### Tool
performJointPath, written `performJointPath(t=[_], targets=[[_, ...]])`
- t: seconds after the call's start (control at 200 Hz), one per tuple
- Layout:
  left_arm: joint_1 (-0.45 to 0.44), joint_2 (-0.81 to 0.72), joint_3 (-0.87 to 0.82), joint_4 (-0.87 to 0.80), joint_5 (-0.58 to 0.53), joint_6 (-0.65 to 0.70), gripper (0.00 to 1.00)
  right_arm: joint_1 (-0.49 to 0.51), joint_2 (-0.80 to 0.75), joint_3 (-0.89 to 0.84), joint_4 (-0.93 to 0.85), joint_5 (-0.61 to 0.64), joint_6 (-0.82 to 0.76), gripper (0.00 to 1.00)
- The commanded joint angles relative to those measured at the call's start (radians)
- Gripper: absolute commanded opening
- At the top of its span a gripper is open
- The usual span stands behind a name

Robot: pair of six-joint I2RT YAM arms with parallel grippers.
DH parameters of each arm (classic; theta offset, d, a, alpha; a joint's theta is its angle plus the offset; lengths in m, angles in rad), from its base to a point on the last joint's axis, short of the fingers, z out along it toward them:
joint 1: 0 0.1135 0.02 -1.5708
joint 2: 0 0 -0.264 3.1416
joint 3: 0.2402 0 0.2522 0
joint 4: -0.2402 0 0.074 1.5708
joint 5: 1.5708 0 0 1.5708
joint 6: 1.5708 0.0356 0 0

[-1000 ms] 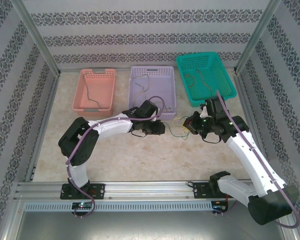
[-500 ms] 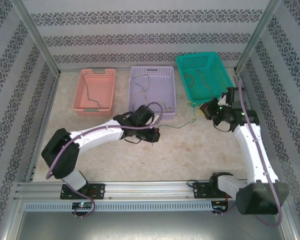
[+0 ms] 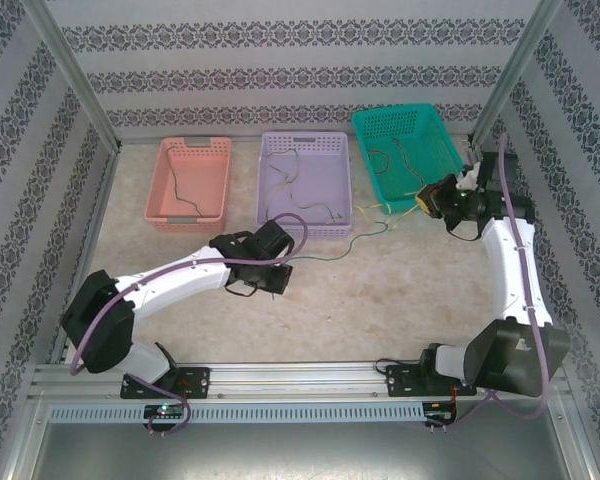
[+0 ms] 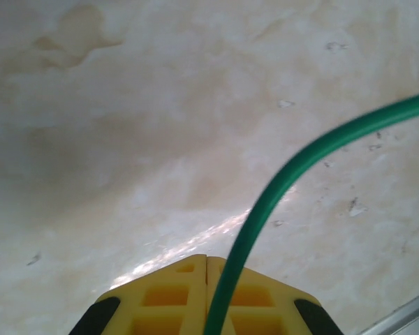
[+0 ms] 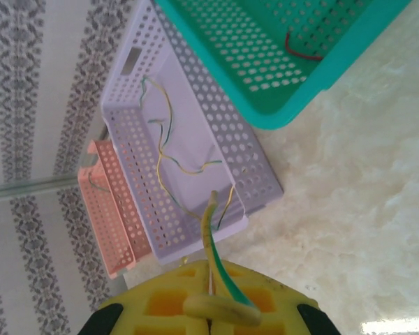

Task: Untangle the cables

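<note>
1. I see my left gripper pressed together on a green cable, low over the table.
2. My right gripper pinches a yellow-and-green cable, by the near edge of the teal basket.
3. Between both grippers the cables stretch across the table, just near of the lilac basket.

No text, label, brand name, number or sign is legible on any surface in these camera views.
</note>
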Motion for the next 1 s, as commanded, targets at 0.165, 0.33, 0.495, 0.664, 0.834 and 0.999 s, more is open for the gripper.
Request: performJointPath(t=[0.165,0.33,0.495,0.664,0.834,0.999], targets=[[0.23,-0.137,-0.032,-0.205,-0.062,-0.038,0.0,-0.083,-0.044,0.053,-0.032,0.226,-0.013,0.0],[0.291,-0.247,0.008,-0.178,0.028,-0.021,0.0,-0.065,-0.021,0.09,-0.018,0.263,-0.011,0.0],[0.3,-0.282,0.112,-0.149,0.086,-0.052,0.0,0.069,-0.015,0.029,-0.039,0.298,-0.045,0.0],[0.303,-0.267,0.225,-0.118,0.182,-0.087,0.0,0.201,-0.067,-0.227,0.056,0.295,0.045,0.0],[0.307,-0.223,0.304,-0.095,0.285,-0.108,0.0,0.222,0.007,-0.378,0.141,0.226,0.065,0.31],[0.309,-0.168,0.341,-0.067,0.401,-0.122,0.0,0.245,-0.002,-0.313,0.081,0.239,0.032,0.52]])
